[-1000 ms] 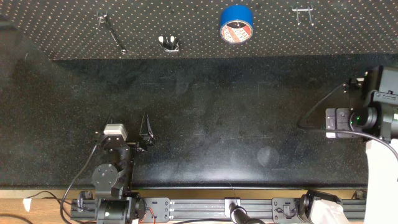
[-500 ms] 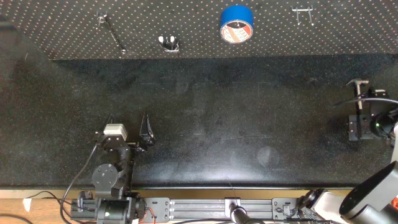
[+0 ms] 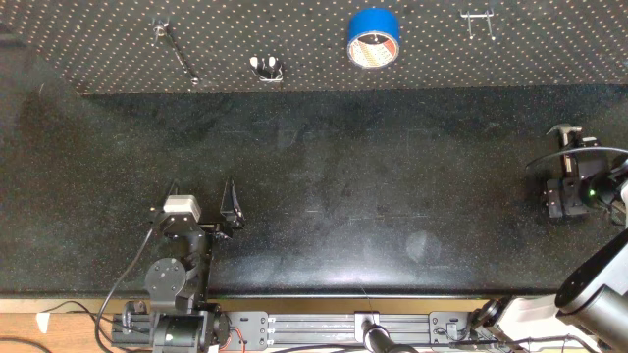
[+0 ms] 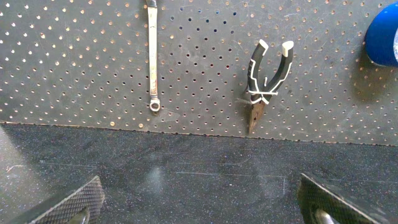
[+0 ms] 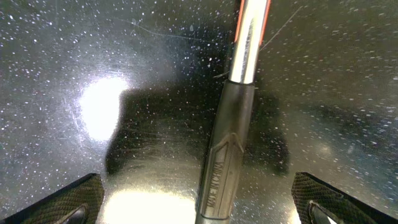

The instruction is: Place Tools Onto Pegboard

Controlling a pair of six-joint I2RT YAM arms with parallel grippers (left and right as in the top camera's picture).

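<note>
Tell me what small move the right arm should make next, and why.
Probably lower the right gripper a little and close on the hammer: its handle lies on the table between the open fingers, not yet gripped, and a bare hook waits on the pegboard.

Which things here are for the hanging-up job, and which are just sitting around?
For the job: hammer lying under the open right tool; pegboard; empty hook; wrench, pliers and blue tape, already hanging.

Just around: black table; cable by the left arm's base.
</note>
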